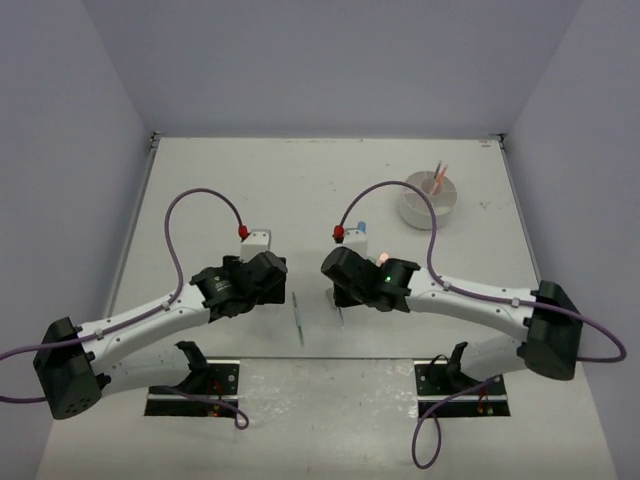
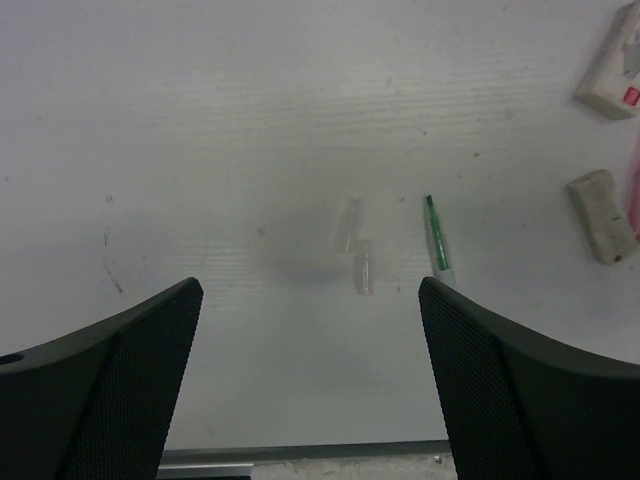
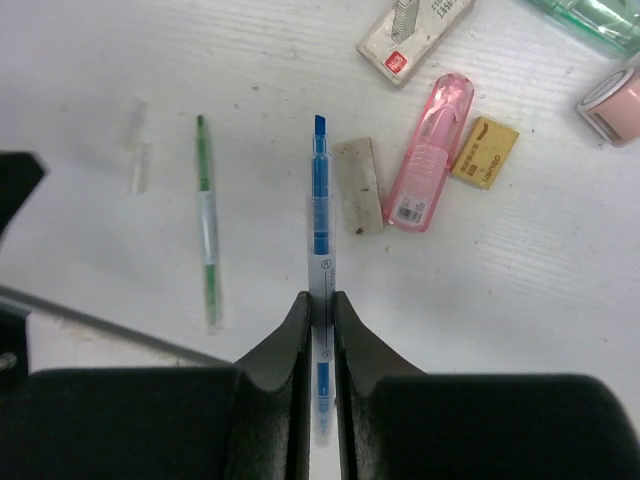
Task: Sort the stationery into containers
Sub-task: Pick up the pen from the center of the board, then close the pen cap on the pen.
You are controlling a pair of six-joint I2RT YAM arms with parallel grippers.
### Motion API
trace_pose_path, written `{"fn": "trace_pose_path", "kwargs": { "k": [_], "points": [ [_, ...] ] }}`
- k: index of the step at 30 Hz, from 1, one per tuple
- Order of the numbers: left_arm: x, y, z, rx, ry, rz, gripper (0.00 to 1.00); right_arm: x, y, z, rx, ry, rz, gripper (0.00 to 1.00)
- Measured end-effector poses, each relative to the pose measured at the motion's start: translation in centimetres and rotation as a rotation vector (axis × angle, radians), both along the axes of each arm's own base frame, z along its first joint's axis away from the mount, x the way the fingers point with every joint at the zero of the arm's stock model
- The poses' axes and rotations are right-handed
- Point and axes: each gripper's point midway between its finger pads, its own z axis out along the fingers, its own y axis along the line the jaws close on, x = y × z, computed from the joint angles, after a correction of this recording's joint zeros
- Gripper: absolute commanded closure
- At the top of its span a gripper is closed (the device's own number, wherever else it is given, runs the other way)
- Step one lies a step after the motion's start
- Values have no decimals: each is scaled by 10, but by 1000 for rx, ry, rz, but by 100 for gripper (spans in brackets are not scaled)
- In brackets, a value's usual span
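A blue-inked pen with a clear barrel is seen clamped between the fingers of the right gripper, which are drawn together on its rear half. The blue tip is pointed away from the wrist. The pen is lifted off the white table.

The left gripper is shown with its black fingers spread wide and nothing between them. It is held above two short clear plastic pieces lying end to end on the table.

A thin green pen is laid just beside those clear pieces, roughly parallel to the held pen. On the other side of the held pen, a worn off-white eraser block is seen close to the barrel. Next to it lie a pink translucent capsule-shaped case and a small tan eraser block.

Farther off, a white boxed eraser with a red mark, a pale green clear case and a pink roll are cut off by the edge of the right wrist view.

The low white round tub is placed at the far right of the table, well apart from both grippers. Two thin sticks, one reddish, are stood in it.
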Motion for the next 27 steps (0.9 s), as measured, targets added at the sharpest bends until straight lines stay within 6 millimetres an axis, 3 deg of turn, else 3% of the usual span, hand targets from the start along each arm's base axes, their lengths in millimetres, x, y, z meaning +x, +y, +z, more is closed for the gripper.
{"fn": "trace_pose_path", "kwargs": {
  "k": [2, 5, 11, 18, 27],
  "points": [
    [-1, 4, -11, 7, 26, 12, 20, -2, -2, 20, 68, -34, 8, 100],
    [4, 2, -17, -13, 38, 22, 31, -7, -8, 33, 131, -65, 21, 100],
    [14, -12, -29, -44, 60, -6, 55, -13, -16, 21, 123, -56, 34, 100],
    [15, -10, -56, -15, 119, -13, 59, -16, -15, 17, 122, -46, 52, 100],
    [20, -17, -65, -33, 129, -28, 62, -16, -13, 17, 132, -50, 65, 100]
  ]
}}
